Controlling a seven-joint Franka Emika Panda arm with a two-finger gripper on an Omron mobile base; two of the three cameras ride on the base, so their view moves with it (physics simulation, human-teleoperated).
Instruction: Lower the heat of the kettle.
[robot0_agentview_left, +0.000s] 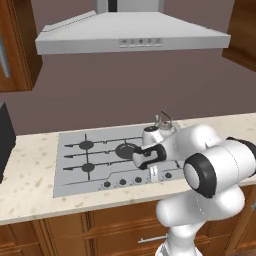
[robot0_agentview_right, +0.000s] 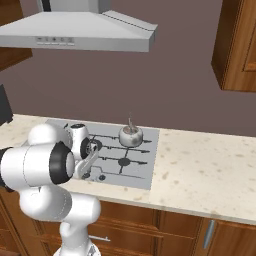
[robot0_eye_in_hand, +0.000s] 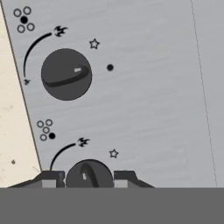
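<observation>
The small silver kettle (robot0_agentview_left: 163, 125) (robot0_agentview_right: 131, 135) with its wire handle stands on the back right burner of the steel cooktop (robot0_agentview_left: 70, 170). My gripper (robot0_agentview_left: 154, 174) (robot0_agentview_right: 88, 173) points down at the row of black knobs along the cooktop's front edge. In the hand view, one round black stove knob (robot0_eye_in_hand: 89, 174) sits between my two fingertips (robot0_eye_in_hand: 52, 177), which press against its sides; the gripper (robot0_eye_in_hand: 89, 178) is shut on it. A second knob (robot0_eye_in_hand: 66, 74) lies farther along the row, untouched.
Other knobs (robot0_agentview_left: 122, 181) line the front edge left of the hand. A range hood (robot0_agentview_left: 132, 35) hangs overhead. Beige counter (robot0_agentview_right: 200, 170) spreads to the right. Wooden cabinets (robot0_agentview_right: 237, 45) flank the hood, and a dark appliance (robot0_agentview_left: 5, 140) stands at the far left.
</observation>
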